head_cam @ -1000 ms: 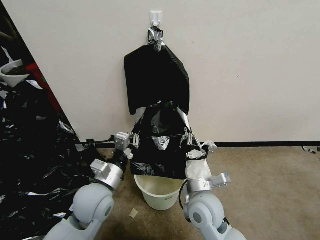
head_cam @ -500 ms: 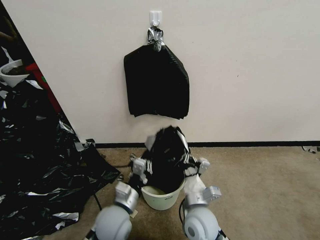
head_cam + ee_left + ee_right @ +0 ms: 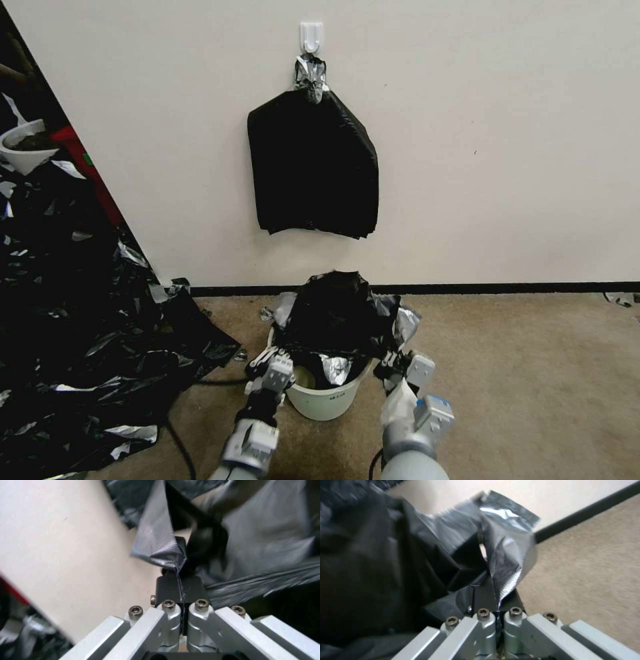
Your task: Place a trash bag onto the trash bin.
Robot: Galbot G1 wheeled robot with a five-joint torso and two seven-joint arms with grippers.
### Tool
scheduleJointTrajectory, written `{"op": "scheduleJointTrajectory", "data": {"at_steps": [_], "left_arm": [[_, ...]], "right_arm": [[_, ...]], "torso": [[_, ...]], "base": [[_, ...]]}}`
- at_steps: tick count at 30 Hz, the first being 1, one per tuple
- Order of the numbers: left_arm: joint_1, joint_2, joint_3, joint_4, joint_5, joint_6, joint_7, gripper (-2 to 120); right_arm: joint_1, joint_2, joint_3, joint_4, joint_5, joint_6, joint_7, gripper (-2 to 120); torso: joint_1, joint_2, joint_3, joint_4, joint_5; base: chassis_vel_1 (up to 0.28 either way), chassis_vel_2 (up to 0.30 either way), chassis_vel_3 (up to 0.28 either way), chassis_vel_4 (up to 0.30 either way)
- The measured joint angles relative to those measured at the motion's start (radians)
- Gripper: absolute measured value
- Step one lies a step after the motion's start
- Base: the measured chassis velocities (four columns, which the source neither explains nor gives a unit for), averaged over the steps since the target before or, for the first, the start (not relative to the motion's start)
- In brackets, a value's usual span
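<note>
Two grippers pinch one trash bag (image 3: 337, 313). The left gripper (image 3: 267, 365) holds its edge at the left rim of the one trash bin (image 3: 325, 402); the right gripper (image 3: 395, 363) holds it at the right rim. The bag puffs up over the bin. Behind the bin, one stack of black bags (image 3: 312, 167) hangs on one wall hook (image 3: 311, 35).

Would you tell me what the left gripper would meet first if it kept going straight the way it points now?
Probably the trash bag itself: the left gripper is shut on a fold of it, with the bag's film bunched directly ahead. The cream wall beyond looks farther, though depth is unclear.
</note>
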Motion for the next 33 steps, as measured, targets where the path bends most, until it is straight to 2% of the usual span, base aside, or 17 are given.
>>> {"op": "scheduleJointTrajectory", "data": {"at_steps": [7,15,23,27,29,30,31,33], "left_arm": [[0.038,-0.018,0.006,0.030,-0.065,0.000,-0.058,0],[0.061,0.009,0.023,0.035,-0.169,0.033,-0.108,0],[0.062,0.017,0.029,0.037,-0.185,0.054,-0.114,0],[0.056,0.014,0.030,0.029,-0.198,0.069,-0.113,0],[0.054,0.022,0.052,-0.006,-0.228,0.091,-0.105,0],[0.054,0.022,0.052,-0.006,-0.228,0.091,-0.105,0],[0.055,0.030,0.059,-0.024,-0.253,0.112,-0.099,0],[0.061,0.046,0.065,-0.058,-0.283,0.146,-0.091,0]], "right_arm": [[-0.006,-0.021,-0.021,-0.005,-0.035,-0.007,0.005,0],[-0.031,-0.047,-0.069,-0.031,-0.131,-0.007,-0.015,0],[-0.004,-0.053,-0.093,-0.058,-0.160,-0.032,-0.019,0],[0.019,-0.062,-0.105,-0.067,-0.156,-0.079,-0.017,0],[0.030,-0.093,-0.100,-0.026,-0.138,-0.179,-0.044,0],[0.030,-0.093,-0.100,-0.026,-0.138,-0.179,-0.044,0],[0.044,-0.116,-0.076,0.008,-0.132,-0.239,-0.073,0],[0.063,-0.154,-0.044,0.050,-0.116,-0.332,-0.126,0]], "torso": [[0.000,0.000,0.000,0.0001,-0.0001],[0.000,0.000,0.000,0.0001,0.0011],[0.000,0.000,0.000,0.0005,0.0004],[0.000,0.000,0.000,0.0003,-0.0006],[0.000,0.000,0.000,-0.0012,0.0006],[0.000,0.000,0.000,-0.0012,0.0006],[0.000,0.000,0.000,-0.0002,-0.0008],[0.000,0.000,0.000,0.0000,-0.0011]], "base": [[0.000,0.000,0.000,0.000],[0.000,0.000,0.000,0.000],[0.000,0.000,0.000,0.000],[0.000,0.000,0.000,0.000],[0.000,0.000,0.000,0.000],[0.000,0.000,0.000,0.000],[0.000,0.000,0.000,0.000],[0.000,0.000,0.000,0.000]]}}
